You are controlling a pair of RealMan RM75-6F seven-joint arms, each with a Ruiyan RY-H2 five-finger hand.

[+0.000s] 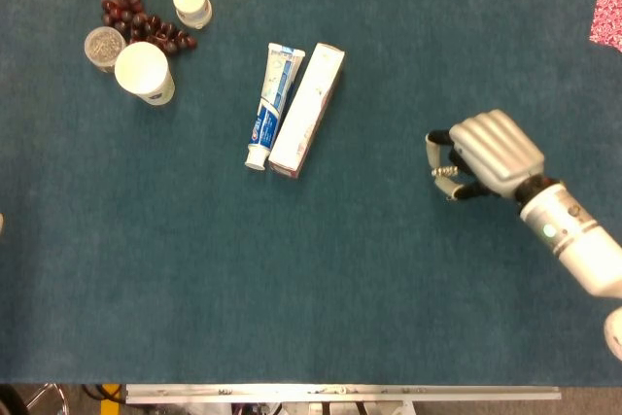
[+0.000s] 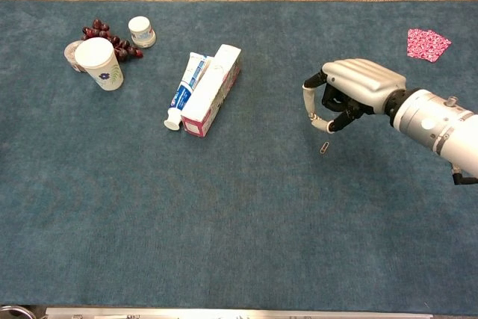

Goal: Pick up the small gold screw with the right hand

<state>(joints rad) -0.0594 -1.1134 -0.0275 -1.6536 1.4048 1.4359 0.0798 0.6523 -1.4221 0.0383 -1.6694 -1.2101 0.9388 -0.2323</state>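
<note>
The small metal paper clip lies on the blue-green table cloth, seen in the chest view just below my right hand's fingertips. My right hand hovers over it, knuckles up, fingers curled in toward the thumb, with a small metal thing between them. From the head view the right hand covers the spot and the paper clip is hidden under the curled fingers. My left hand shows in neither view.
A toothpaste tube and its box lie side by side mid-table. At the far left stand a paper cup, a small white jar, a grey-lidded tin and dark grapes. A pink patterned cloth lies far right.
</note>
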